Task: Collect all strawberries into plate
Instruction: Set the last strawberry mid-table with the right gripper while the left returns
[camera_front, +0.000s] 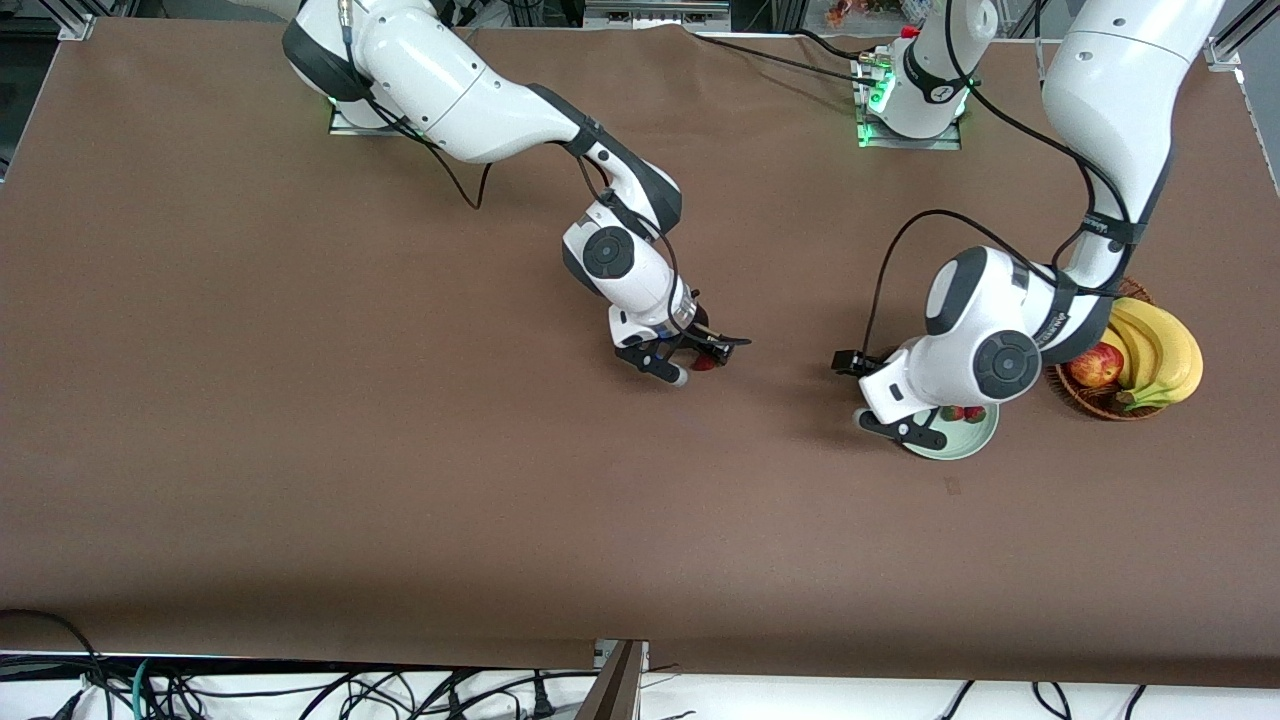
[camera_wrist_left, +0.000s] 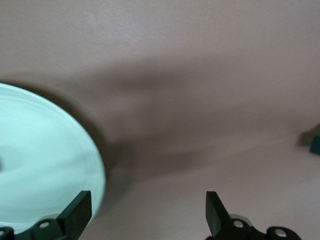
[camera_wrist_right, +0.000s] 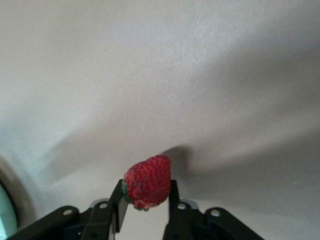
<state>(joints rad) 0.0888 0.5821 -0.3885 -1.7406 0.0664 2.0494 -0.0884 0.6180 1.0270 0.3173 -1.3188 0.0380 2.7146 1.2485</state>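
Note:
My right gripper (camera_front: 693, 356) is shut on one strawberry (camera_front: 704, 362), low over the middle of the table. In the right wrist view the red strawberry (camera_wrist_right: 147, 181) sits pinched between the two fingers of the right gripper (camera_wrist_right: 145, 202). The pale mint-green plate (camera_front: 962, 442) lies toward the left arm's end and holds two strawberries (camera_front: 950, 413) (camera_front: 974, 413), partly hidden under the left arm. My left gripper (camera_front: 898, 427) is open and empty, raised over the plate's rim. The left wrist view shows that gripper (camera_wrist_left: 146, 215) with the plate (camera_wrist_left: 45, 150) beside one finger.
A brown wicker basket (camera_front: 1095, 402) with bananas (camera_front: 1160, 355) and a red apple (camera_front: 1096, 365) stands right beside the plate, under the left arm. A sliver of the plate's rim (camera_wrist_right: 4, 220) shows in the right wrist view.

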